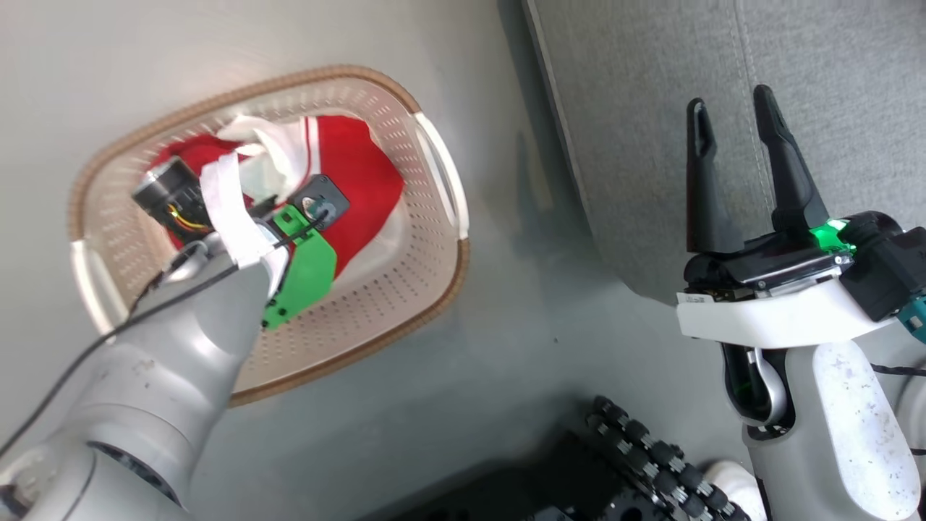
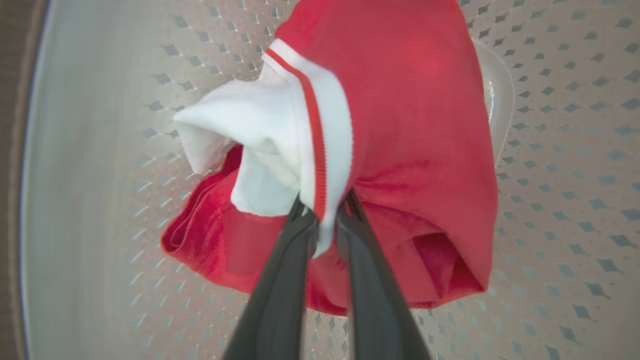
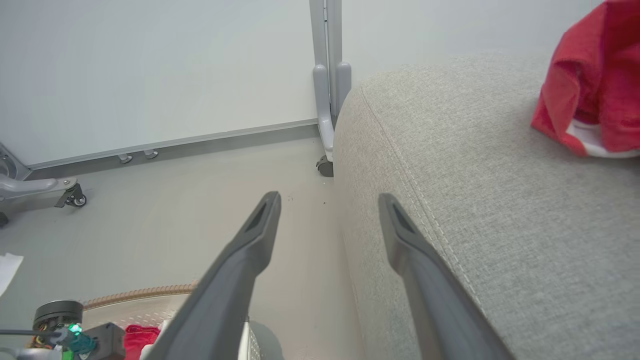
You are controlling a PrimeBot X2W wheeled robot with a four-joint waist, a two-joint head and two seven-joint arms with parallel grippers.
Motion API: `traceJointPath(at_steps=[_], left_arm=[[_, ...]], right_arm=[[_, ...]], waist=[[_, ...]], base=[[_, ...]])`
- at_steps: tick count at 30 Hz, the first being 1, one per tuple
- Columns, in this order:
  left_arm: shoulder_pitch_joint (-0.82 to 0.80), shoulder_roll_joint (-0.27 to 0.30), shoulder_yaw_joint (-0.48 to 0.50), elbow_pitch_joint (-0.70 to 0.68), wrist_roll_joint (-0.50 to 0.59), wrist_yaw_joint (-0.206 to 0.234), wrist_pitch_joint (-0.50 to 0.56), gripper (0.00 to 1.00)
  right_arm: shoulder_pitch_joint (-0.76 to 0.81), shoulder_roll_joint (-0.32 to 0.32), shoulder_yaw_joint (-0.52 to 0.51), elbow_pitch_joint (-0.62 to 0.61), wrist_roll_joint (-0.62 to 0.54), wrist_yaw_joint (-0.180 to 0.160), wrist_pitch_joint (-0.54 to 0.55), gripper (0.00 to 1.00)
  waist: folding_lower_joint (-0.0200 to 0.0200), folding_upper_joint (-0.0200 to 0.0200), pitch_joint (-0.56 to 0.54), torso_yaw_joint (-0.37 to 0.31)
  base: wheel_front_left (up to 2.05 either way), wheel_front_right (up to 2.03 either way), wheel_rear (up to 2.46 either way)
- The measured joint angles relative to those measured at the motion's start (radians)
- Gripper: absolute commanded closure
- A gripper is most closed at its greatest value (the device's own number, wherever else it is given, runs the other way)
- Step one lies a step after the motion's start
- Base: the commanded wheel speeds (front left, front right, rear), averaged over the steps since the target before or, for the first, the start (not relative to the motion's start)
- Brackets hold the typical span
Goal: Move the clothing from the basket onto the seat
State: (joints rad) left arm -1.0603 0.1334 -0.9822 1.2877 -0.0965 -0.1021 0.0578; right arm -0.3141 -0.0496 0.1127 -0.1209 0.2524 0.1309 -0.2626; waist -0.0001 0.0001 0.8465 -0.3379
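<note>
The robot's wheeled base (image 1: 651,456), cut off by the bottom edge of the head view, sits on grey floor (image 1: 506,340). At lower left, the pale left forearm (image 1: 173,347) reaches down into the basket (image 1: 412,268), and its wrist hardware covers the fingers from above. The left wrist view shows the left pincer (image 2: 325,212) clamped tight on the white, red-lined band of the striped garment (image 2: 415,125). The garment is bunched inside the basket, with perforated wall on every side. Whether the cloth hangs clear of the basket's bottom cannot be told, and the wall at that view's left is smeared by blur.

At upper right, the right pincer (image 1: 729,101) stands spread wide and holds nothing. In the right wrist view one finger lies over the floor and the other over the rounded edge of the seat (image 1: 651,108). A strip of bare floor separates the basket's brown rim from the seat's front edge.

Farther along the cushion, in the right wrist view, a second red garment (image 3: 595,80) with white trim lies on the seat, cropped by the frame's corner. Beyond it, a grey post (image 3: 327,100) on a castor stands just beside the seat's far end, in front of a pale wall (image 3: 150,65).
</note>
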Motion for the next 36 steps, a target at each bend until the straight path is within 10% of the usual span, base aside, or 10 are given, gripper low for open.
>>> traceJointPath(at_steps=[21,36], left_arm=[[0.198,-0.081,0.056,-0.063,-0.151,0.055,-0.281,1.0],[0.39,-0.044,0.176,-0.5,-0.206,0.149,-0.32,1.0]], right_arm=[[0.077,0.001,-0.061,0.08,-0.078,0.0,0.0,0.0],[0.19,-0.007,-0.084,0.109,-0.086,0.0,0.0,0.0]], waist=[[0.0,0.0,-0.349,0.157],[0.0,0.0,-0.593,0.254]], base=[[0.0,0.0,0.0],[0.0,0.0,0.0]])
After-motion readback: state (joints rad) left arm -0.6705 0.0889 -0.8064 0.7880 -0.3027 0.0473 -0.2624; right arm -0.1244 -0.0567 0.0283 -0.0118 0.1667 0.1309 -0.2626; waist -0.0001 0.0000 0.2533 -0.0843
